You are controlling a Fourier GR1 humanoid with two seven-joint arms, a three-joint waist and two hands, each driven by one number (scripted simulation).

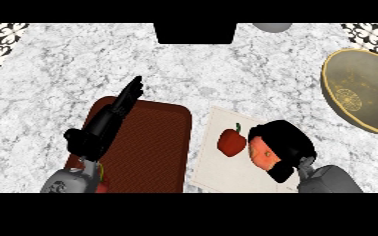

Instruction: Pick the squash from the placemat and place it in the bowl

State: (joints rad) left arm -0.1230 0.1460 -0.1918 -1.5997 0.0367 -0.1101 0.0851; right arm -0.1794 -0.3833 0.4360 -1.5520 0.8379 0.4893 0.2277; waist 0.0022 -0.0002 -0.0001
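**Squash gripped over the pale mat**

The right hand (pixel 284 145) is seen curled round the orange squash (pixel 260 154), held above the right part of the pale placemat (pixel 221 172). A red pepper (pixel 231 142) lies just left of it on the same mat. The bowl (pixel 351 93) is set well apart at the right edge of the marble counter (pixel 221 75). The left hand (pixel 111 117) is extended, fingers straight, over the dark red mat (pixel 151 150).

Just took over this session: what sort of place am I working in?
Most likely a kitchen counter: a marble-patterned counter top, a dark red placemat, a red pepper on a white mat, and a bowl at the right.
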